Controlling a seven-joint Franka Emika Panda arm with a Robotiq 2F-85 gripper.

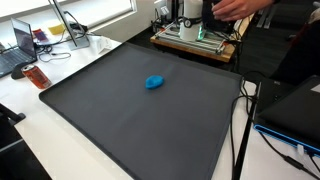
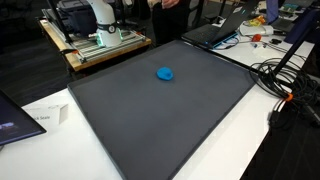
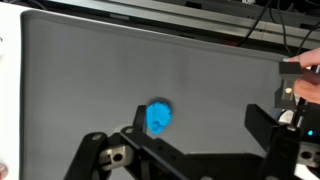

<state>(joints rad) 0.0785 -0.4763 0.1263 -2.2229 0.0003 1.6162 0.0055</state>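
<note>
1. one blue lump (image 3: pixel 158 118), small and soft-looking, lies on the dark grey mat (image 3: pixel 90 60). in both exterior views it sits near the mat's middle, well apart from every edge.
2. the gripper (image 3: pixel 180 140) hangs over the mat. its two fingers (image 3: pixel 98 155) are spread wide apart and hold nothing. in the wrist view the lump shows between them, touching neither.
3. one mat covers most of the white table (image 1: pixel 60 135). the lump is the only thing on it.
4. writing: one slip of paper (image 2: pixel 45 118) lies on the table just beside a mat corner. its print is too small to read.
5. in an exterior view one open laptop (image 1: pixel 20 45) stands beyond a mat corner, with one small orange thing (image 1: pixel 37 76) near it.
6. several black cables (image 2: pixel 285 80) run across the table beside the mat.
7. the robot's white base (image 2: pixel 95 20) stands on one wooden platform (image 2: pixel 70 55) behind the mat's far edge.
</note>
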